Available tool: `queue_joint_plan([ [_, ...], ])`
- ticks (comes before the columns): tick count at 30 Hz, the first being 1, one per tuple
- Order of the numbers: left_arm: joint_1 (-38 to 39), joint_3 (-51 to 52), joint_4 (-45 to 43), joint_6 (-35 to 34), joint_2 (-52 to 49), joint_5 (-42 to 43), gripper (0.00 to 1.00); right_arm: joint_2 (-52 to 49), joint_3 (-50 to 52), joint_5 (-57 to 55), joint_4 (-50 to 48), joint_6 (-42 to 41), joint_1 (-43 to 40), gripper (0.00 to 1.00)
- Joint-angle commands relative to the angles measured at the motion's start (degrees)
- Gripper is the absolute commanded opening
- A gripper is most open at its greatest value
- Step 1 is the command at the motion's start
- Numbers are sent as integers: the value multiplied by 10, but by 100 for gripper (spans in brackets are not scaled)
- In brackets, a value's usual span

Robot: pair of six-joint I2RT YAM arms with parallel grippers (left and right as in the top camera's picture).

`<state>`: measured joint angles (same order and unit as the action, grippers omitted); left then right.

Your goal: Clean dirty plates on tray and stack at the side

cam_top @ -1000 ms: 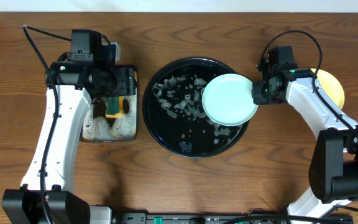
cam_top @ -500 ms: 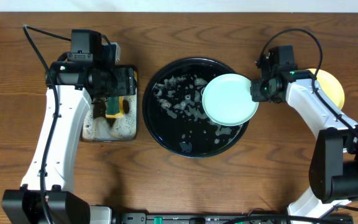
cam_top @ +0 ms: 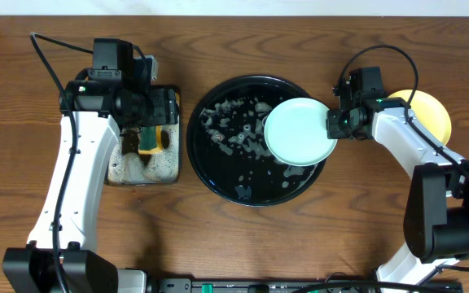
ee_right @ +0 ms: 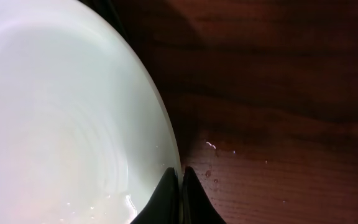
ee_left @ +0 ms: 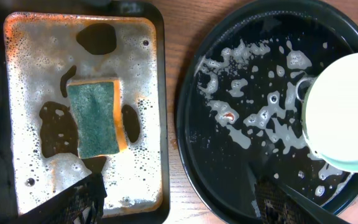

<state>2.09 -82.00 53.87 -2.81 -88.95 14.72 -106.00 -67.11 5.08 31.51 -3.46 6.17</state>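
The sponge (ee_left: 93,118) lay in the small soapy tray (ee_left: 159,93), just ahead of the left gripper (ee_left: 179,202). That gripper's jaws were wide apart and held nothing. The big black tray (cam_top: 198,159) lay ahead of the same jaws, on their other side. It was wet and spotted with foam.

The pale blue-green plate (cam_top: 300,130) was at the right side of that tray, and its edge stuck out past the rim. The right gripper (ee_right: 179,190) pinched this edge. Its jaws were almost closed, with only the thin rim between them.

The plate looked hard and stiff. It was likely light, slippery from the wash, and easy to chip. The rim was the only good place to hold it, but held there it could tip.

Past the jaws was the flat wooden table (ee_right: 278,93) with a few water drops. The yellow plate (cam_top: 431,112) lay behind the right gripper, near it, and there looked to be room to stack.
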Motion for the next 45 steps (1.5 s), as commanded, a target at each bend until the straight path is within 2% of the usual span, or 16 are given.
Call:
queue_joint_plan([
  [1, 1, -7, 3, -3, -1, 3, 79, -1, 4, -5, 4, -7, -10, 1],
  [6, 1, -7, 3, -2, -1, 3, 79, 25, 4, 3, 4, -46, -34, 1],
  [15, 1, -7, 3, -2, -1, 3, 79, 63, 4, 150, 7, -31, -166, 1],
  [23, 1, -7, 3, -2, -1, 3, 79, 63, 4, 139, 14, -34, -283, 1],
  [32, 1, -7, 3, -3, -1, 3, 79, 62, 4, 57, 9, -102, -407, 1],
  [43, 1, -7, 3, -3, -1, 3, 79, 40, 5, 44, -9, -99, -433, 1],
  [44, 1, -7, 3, -3, -1, 3, 79, 36, 5, 45, -19, -99, -433, 4],
  [45, 1, -7, 3, -2, -1, 3, 79, 34, 5, 58, -30, -97, -432, 15],
])
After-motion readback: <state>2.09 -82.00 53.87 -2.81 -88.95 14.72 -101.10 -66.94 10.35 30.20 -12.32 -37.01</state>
